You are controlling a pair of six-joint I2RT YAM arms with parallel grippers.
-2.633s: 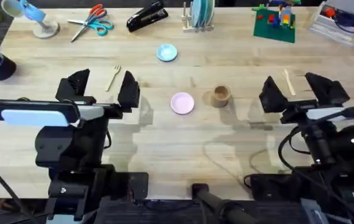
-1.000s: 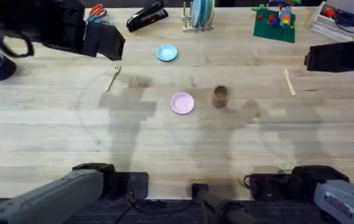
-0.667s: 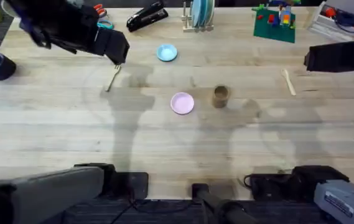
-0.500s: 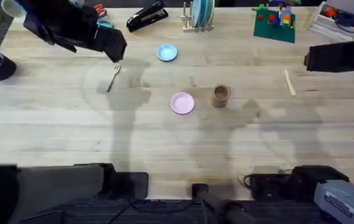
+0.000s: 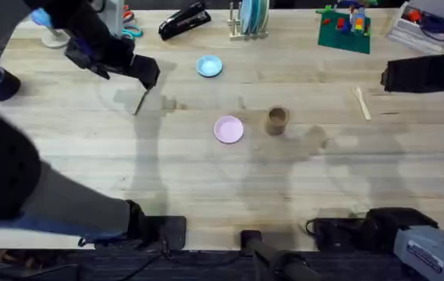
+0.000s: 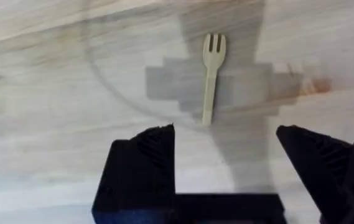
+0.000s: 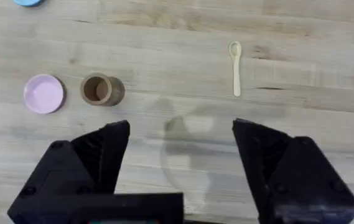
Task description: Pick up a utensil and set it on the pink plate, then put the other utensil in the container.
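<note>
Both grippers are held wide open and empty: left gripper (image 6: 226,155) above the fork (image 6: 211,74); right gripper (image 7: 180,149) short of the spoon (image 7: 236,67).

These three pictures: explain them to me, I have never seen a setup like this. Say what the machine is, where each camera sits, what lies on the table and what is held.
This is a robot with two arms at a wooden table; each arm ends in a two-finger pincer. One camera looks down from above; the other two ride on the wrists, so each shows its own black fingers at the bottom edge.

From above, the left pincer hangs over a small wooden fork, its fingers open. The right pincer, also open, sits at the table's right edge near a wooden spoon. In the middle lie a pink plate and, beside it, a brown cup. A blue dish, a stapler and scissors lie further back.

Nothing is held.
</note>
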